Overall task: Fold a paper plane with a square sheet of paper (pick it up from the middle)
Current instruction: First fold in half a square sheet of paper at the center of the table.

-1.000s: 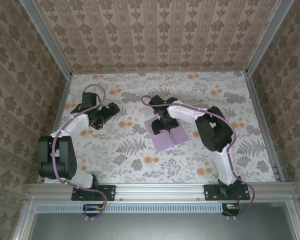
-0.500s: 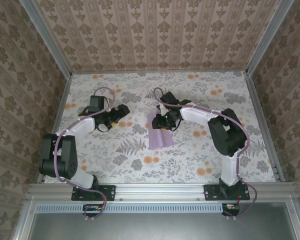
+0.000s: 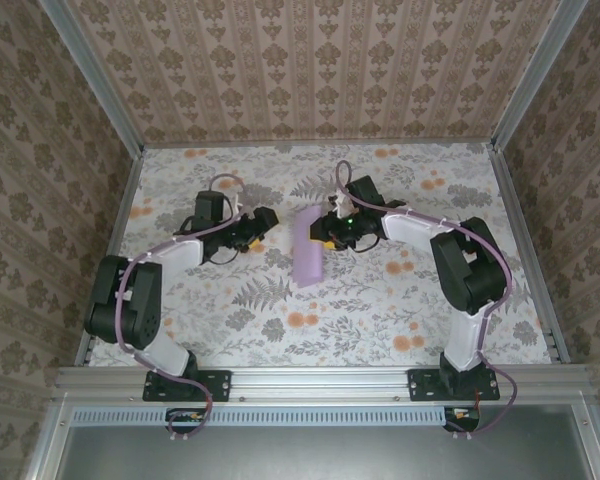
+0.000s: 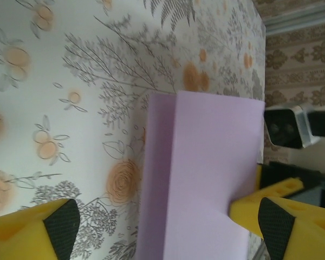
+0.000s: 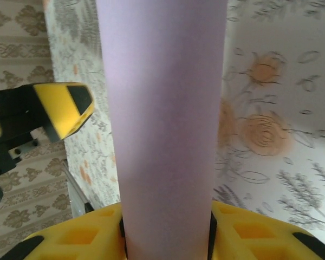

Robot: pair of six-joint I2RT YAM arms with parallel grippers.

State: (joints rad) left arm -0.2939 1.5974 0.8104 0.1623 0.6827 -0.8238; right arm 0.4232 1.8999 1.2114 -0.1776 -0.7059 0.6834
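My right hand (image 5: 165, 238) is clamped on the square sheet of paper (image 3: 308, 248). In the right wrist view, both yellow fingers (image 5: 76, 241) press against the lilac sheet from either side at the bottom edge. The sheet runs up and away from the camera as one narrow band. It's bowed along its length, not flat. From the top view it reads as a slim lilac strip, long way running near to far. The right hand grips it on its right side near the far end. I can't tell if the near end touches the desk (image 3: 230, 310) or hangs just above it.

My left hand (image 4: 165, 225) is spread wide, holding nothing. In its wrist view, the two yellow fingers with black pads (image 4: 62, 219) sit at the bottom corners with the sheet in between. One lengthwise bend line shows near the sheet's left edge. Its right edge overlaps the right finger in that view, and I can't tell if there's contact. In the right wrist view, one left finger shows to the left of the sheet, with a gap of desk between them. From above, the left hand is just beside the strip on its left, pointing at it.

The sheet sits mid-desk, slightly toward the far side, between the two hands. The desk has a floral cover of orange blooms and grey ferns.
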